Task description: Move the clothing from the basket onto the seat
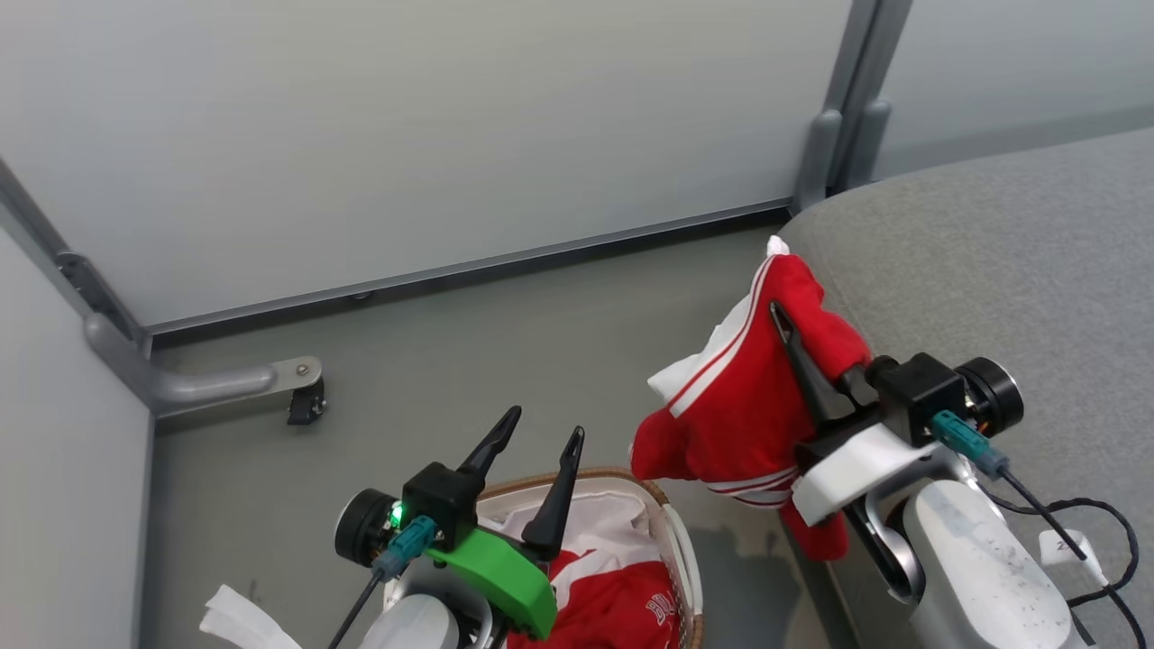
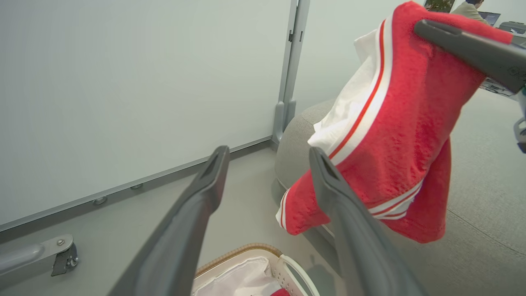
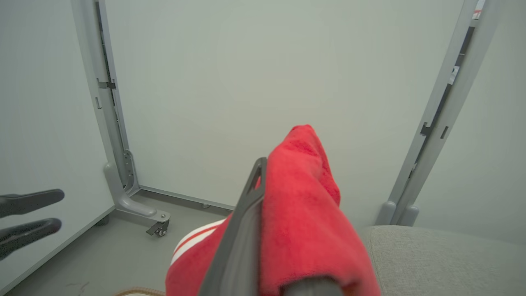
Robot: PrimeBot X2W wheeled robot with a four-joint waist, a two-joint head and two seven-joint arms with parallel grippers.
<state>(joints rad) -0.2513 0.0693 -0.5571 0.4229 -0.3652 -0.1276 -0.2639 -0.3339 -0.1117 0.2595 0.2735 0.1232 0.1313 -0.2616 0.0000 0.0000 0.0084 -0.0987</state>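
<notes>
Far left, a caster foot [image 1: 302, 397] of the partition [image 1: 451, 117] stands on open floor [image 1: 505, 342]. The left gripper [image 1: 546, 424], jaws wide and empty, hangs over the basket [image 1: 622, 472], where red clothing [image 1: 613, 604] lies. The right gripper [image 1: 792, 333] pinches one red garment [image 1: 730, 415] beside the edge of the seat [image 1: 992, 252].

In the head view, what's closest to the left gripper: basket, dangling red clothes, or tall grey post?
1. basket, right beneath the left gripper.
2. dangling red clothes, to its right.
3. tall grey post, far back right.
</notes>
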